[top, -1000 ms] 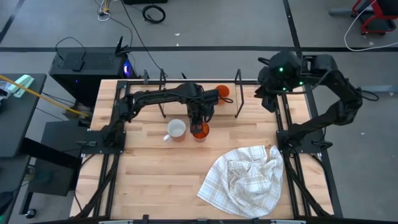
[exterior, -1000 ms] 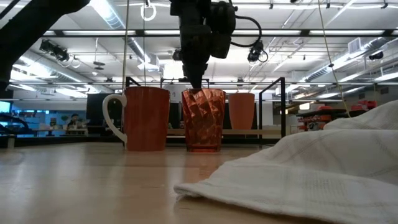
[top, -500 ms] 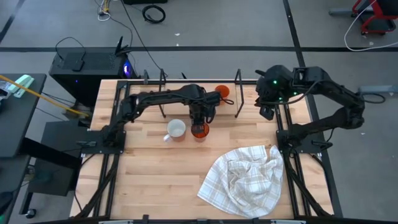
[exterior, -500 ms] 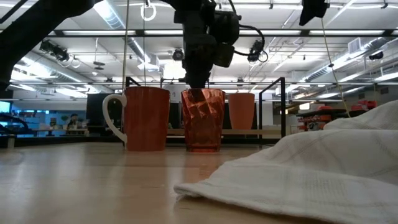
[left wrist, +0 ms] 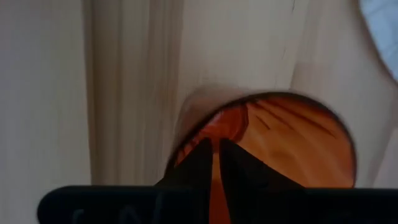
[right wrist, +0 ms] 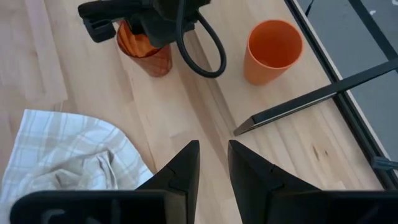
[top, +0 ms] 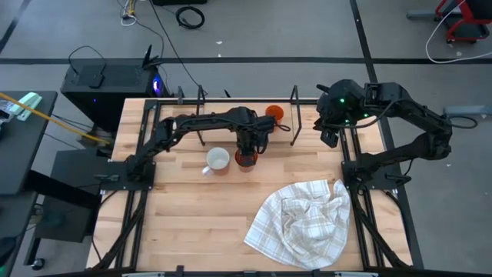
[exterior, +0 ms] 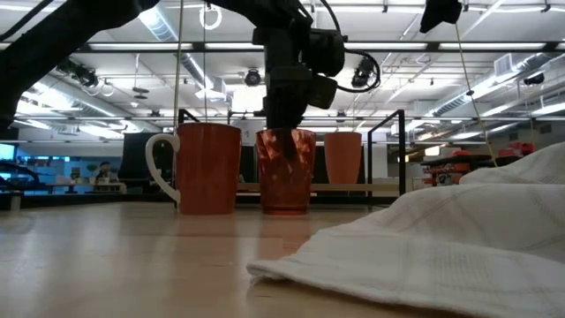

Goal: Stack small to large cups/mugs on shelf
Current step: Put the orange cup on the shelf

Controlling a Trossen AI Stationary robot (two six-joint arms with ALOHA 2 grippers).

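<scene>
The dark-orange tumbler (top: 245, 160) stands on the tabletop beside the white handled mug (top: 217, 159), which rests on its base. My left gripper (top: 246, 148) is above the tumbler, pointing down, and is shut inside it (left wrist: 214, 144). The smaller orange cup (top: 274, 114) stands upright on the shelf (top: 294, 115) at the table's far edge. My right gripper (top: 328, 135) hangs open and empty above the table's far right part. My left gripper does not hold the tumbler by its rim (left wrist: 186, 140). The fingers come from above, pointing down. Both fingers show dark through the wall inside the tumbler (exterior: 281, 146). The tumbler is upright; its base is on the table.
A white checked cloth (top: 304, 223) lies crumpled on the table's near right part. The shelf's black wire uprights (top: 201, 100) stand along the far edge, with one black bar (right wrist: 311, 99) beside the orange cup (right wrist: 272, 50). Bare wood shows at the near left.
My left gripper has gone down into the tumbler and moved a little toward the table's far edge; the tumbler has shifted that way with it, still upright. My right gripper has come down and stopped above the far right part.
</scene>
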